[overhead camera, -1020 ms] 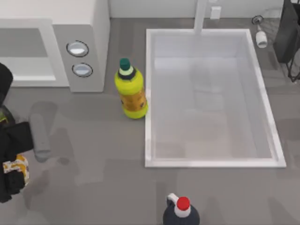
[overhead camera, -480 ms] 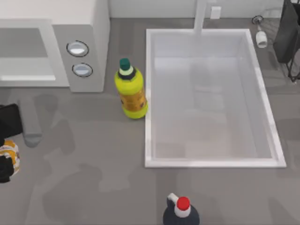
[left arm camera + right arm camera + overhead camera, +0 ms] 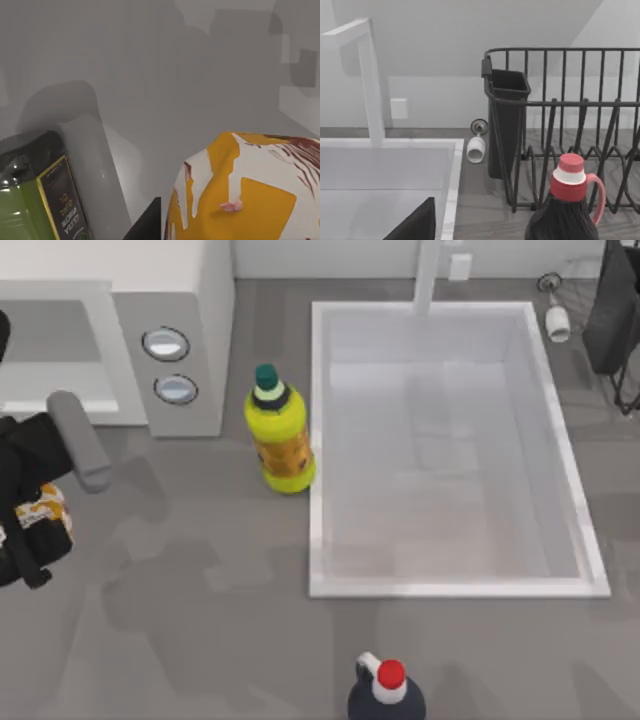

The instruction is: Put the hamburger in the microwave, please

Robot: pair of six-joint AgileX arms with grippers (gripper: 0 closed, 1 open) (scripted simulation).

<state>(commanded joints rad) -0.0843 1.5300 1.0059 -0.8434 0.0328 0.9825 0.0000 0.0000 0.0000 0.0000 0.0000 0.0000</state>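
1 thing has changed in the last second: my left claw [image 3: 35,525] has lifted the hamburger [image 3: 42,512] and carried it up the left side of the bench [image 3: 200,640], closer to the microwave [image 3: 120,330]. A moment ago it was lower down by the left edge; now it sits just in front of the microwave's open mouth. I think that means the carrying is nearly done and the push inside comes next.

My left claw is closed tight on the hamburger, with dark fingers on both sides of it. In my left wrist view the hamburger's white and orange wrapper [image 3: 245,190] is right up close.

Going left to right, the microwave has nothing in it that I can see. Next comes the yellow bottle [image 3: 280,435] with a green cap, standing up, touching the sink [image 3: 318,440] wall. The sink has nothing in it. A dark bottle with a red cap [image 3: 387,692] stands at the near edge. A black dish rack [image 3: 560,125] stands at the far right.

My right claw is parked; I cannot tell how open it is.
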